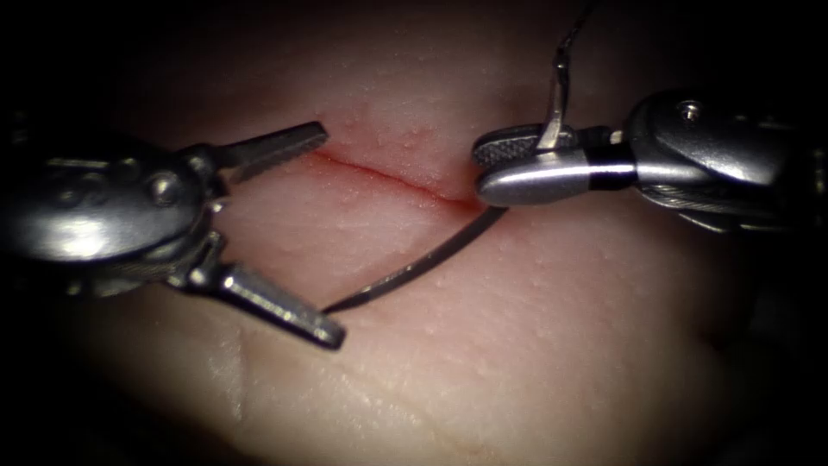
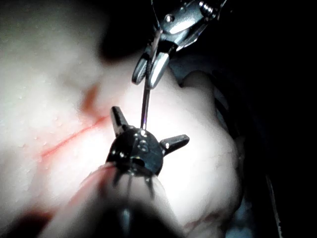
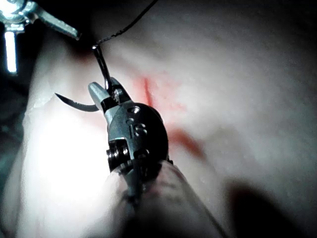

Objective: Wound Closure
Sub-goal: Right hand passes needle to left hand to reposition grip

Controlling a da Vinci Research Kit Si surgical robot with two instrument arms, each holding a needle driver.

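Endoscope view: right tool (image 1: 509, 164) has its fingers closed on the needle (image 1: 414, 263) near the thread end, at the right end of the cut (image 1: 379, 177). The needle curves down and left over the tissue (image 1: 535, 345) below the cut – tip free, not in the tissue, just beside the lower finger of the left tool (image 1: 297, 229). Left tool's fingers spread wide, holding nothing. Thread (image 1: 573, 30) runs up from the needle's back end.

Left wrist view: left tool (image 2: 148, 131) w/ fingers wide apart; needle (image 2: 145, 104) passes between them, held by right tool (image 2: 151, 67) beyond.

Right wrist view: right tool (image 3: 106, 96) clamped on needle (image 3: 74, 104) – pointed part sticks out sideways, thread (image 3: 124, 29) leads off. Left tool (image 3: 59, 25) nearby.
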